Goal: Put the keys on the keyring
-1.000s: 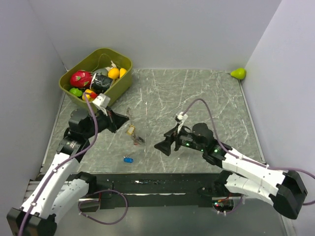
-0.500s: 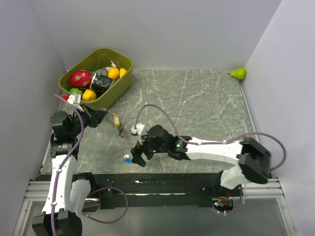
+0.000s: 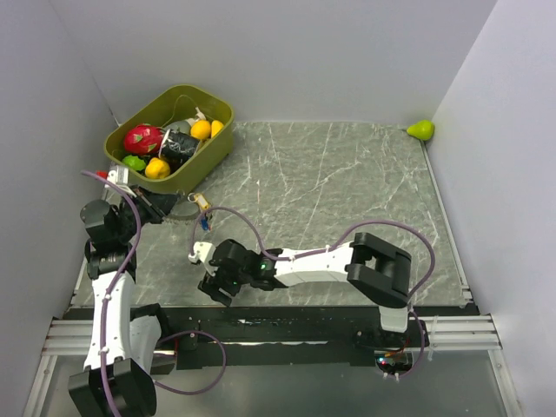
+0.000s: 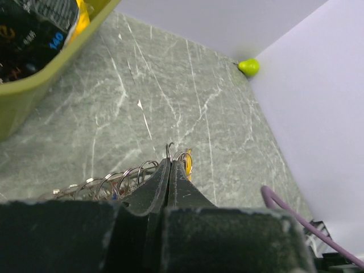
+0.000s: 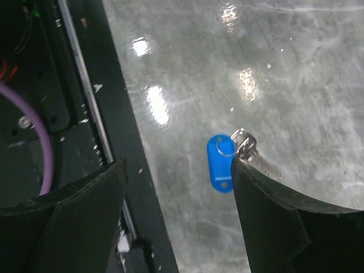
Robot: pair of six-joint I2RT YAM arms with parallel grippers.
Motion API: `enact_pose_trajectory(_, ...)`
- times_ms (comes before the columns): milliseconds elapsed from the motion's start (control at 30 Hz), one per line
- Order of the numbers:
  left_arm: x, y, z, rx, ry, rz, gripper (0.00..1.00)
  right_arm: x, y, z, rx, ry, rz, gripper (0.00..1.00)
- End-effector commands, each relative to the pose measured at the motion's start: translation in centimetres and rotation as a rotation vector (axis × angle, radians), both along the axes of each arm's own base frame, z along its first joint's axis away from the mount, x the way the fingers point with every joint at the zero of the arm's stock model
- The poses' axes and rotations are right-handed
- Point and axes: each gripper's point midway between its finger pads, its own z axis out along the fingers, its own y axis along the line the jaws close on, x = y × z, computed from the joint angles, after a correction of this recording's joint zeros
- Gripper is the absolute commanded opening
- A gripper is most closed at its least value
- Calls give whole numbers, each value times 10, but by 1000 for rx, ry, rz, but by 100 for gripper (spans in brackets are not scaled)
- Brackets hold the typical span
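Observation:
My left gripper (image 3: pixel 182 202) is shut on the keyring (image 4: pixel 132 175), a string of thin silvery loops held above the table. A yellow-tagged key (image 4: pixel 188 162) hangs from it and also shows in the top view (image 3: pixel 201 201), with another small key (image 3: pixel 205 223) dangling below. In the left wrist view the jaws (image 4: pixel 170 163) are pressed together on the wire. My right gripper (image 3: pixel 216 285) is open, low at the table's front-left edge. In the right wrist view the blue-tagged key (image 5: pixel 220 162) lies flat between the open fingers (image 5: pixel 179 165), close to the right fingertip (image 5: pixel 244 170).
An olive bin (image 3: pixel 213 106) of toy fruit stands at the back left, its wall (image 4: pixel 40 79) near my left gripper. A green pear toy (image 3: pixel 421 129) sits in the far right corner. The black front rail (image 5: pixel 85 114) runs beside the blue key.
My right arm has swung left across the table and come down over the blue key. My left arm has drawn back to the left, carrying the keyring with it.

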Motion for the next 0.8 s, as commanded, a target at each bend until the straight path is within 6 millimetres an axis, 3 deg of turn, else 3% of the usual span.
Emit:
enact_pose_trajectory(0,-5,-7,24,-13,-93,-55,1,15,14,-1,-7,-41,-39,77)
enact_pose_trajectory(133,-7,-8,28,-7,-108,-68,1,20,16,-20,-46,-37,-62,66)
enact_pose_trajectory(267,-9,-10,29,-10,-116,-82,1,26,15,-31,-68,-44,-112,44)
enact_pose_trajectory(333,-10,-11,30,-10,-123,-88,1,34,11,-38,-93,-71,-155,42)
enact_pose_trajectory(500,-12,-12,30,-4,-125,-91,1,44,-1,-49,-145,-96,-229,26)
enact_pose_trajectory(633,-13,-13,30,5,-127,-96,1,51,-30,-59,-194,-114,-330,11)
enact_pose_trajectory(767,-13,-13,31,8,-132,-96,1,63,-62,-56,-183,-81,-453,3)
